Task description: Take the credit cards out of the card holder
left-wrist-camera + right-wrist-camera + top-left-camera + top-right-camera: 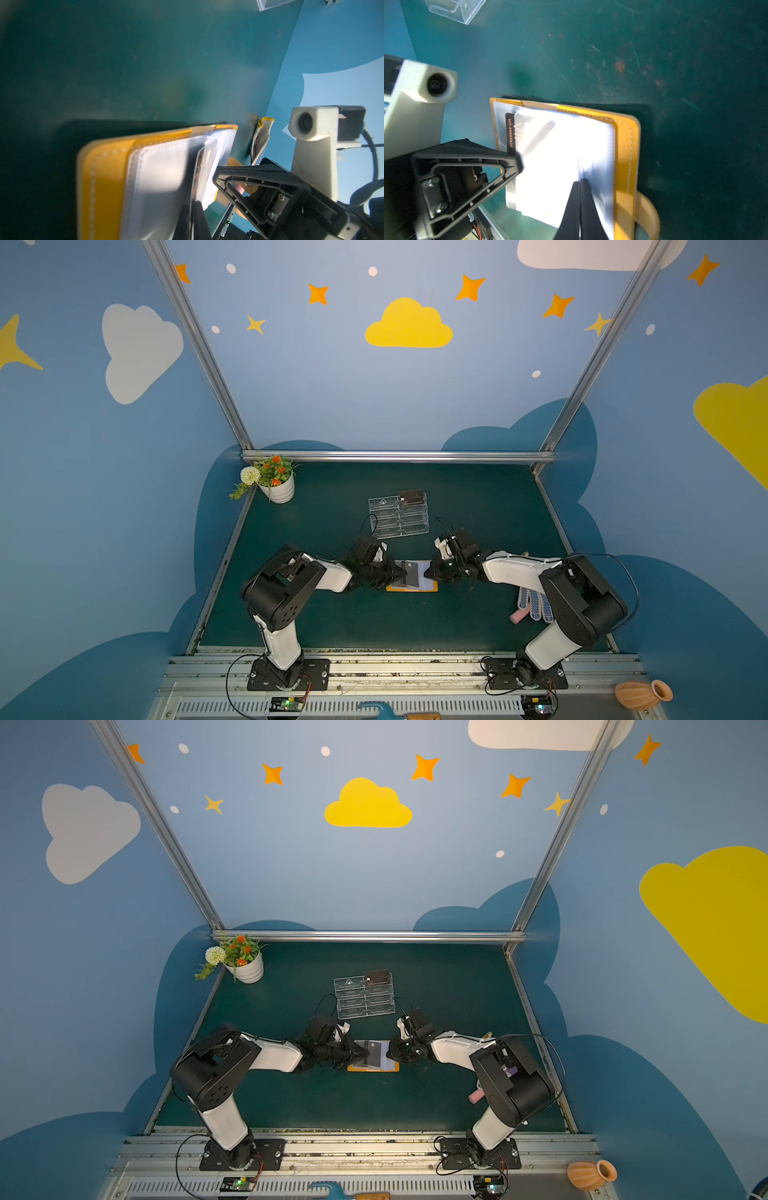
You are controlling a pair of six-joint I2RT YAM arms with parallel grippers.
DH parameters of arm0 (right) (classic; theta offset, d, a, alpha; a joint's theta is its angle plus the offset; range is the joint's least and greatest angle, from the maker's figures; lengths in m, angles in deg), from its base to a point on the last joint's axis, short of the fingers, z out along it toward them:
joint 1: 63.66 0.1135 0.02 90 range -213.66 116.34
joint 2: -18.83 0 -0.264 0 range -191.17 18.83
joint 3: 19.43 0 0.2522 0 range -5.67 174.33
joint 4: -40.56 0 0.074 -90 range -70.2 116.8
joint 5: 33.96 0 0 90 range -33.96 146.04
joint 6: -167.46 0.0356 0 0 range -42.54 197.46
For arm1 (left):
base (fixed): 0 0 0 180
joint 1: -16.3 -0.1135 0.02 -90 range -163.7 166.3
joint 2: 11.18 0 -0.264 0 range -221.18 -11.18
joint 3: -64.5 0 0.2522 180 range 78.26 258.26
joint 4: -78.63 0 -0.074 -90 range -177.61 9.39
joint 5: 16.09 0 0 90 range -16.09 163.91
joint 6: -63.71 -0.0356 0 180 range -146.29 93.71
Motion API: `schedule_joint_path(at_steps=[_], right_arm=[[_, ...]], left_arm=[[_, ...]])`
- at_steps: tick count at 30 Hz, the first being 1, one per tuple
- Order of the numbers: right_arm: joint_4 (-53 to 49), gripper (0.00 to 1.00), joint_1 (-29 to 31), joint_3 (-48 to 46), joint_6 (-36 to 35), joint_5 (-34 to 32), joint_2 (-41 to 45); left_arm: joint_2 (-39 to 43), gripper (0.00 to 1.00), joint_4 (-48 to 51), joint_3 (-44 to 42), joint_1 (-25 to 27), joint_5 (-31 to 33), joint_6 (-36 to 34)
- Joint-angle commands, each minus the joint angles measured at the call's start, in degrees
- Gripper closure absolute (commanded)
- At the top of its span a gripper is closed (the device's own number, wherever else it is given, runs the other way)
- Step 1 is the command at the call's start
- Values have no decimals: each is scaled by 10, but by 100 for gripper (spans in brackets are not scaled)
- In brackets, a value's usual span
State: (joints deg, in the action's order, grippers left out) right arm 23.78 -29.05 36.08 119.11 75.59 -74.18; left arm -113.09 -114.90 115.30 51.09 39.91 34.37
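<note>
L gripper point(402, 572) fingers are being pressed fully together, no gap showing, on the end of a dark credit card point(510, 133). In the R wrist view one black fingertip point(517, 161) is being seen at that card's end, left of ctr. Whether sleeve film is being caught w/ it can't be told. R gripper point(580, 184) fingers are likewise being held shut, w/ tips being set on the clear sleeve pages point(560, 155) at lower ctr of that frame. A pinched page can't be confirmed because of glare.

"NO.88888820" is being shown in pale print along the card's edge. Larger pale strokes beside it are being washed out.

The card holder point(411, 589), orange-yellow, is being laid open on the green mat point(332, 622) just below ctr in both top views, between the two grippers. The credit card is being carried over its left half.

A clear acrylic stand point(399, 517) is being seen above the holder in frame, apart from it. Another dark card point(411, 497) is being held in its upper-right tier. A white pot point(279, 489) w/ flowers is being seen at the mat's upper left.
</note>
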Motion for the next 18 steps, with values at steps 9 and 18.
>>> schedule_joint_path(at_steps=[9, 18], right_arm=[[-50, 100, 4, 8, -16, -16, 14], [-56, 100, 50, 52, -30, -22, 44]], left_arm=[[8, 95, 55, -18, -12, 10, -16], [6, 87, 40, -19, -13, 2, -14]])
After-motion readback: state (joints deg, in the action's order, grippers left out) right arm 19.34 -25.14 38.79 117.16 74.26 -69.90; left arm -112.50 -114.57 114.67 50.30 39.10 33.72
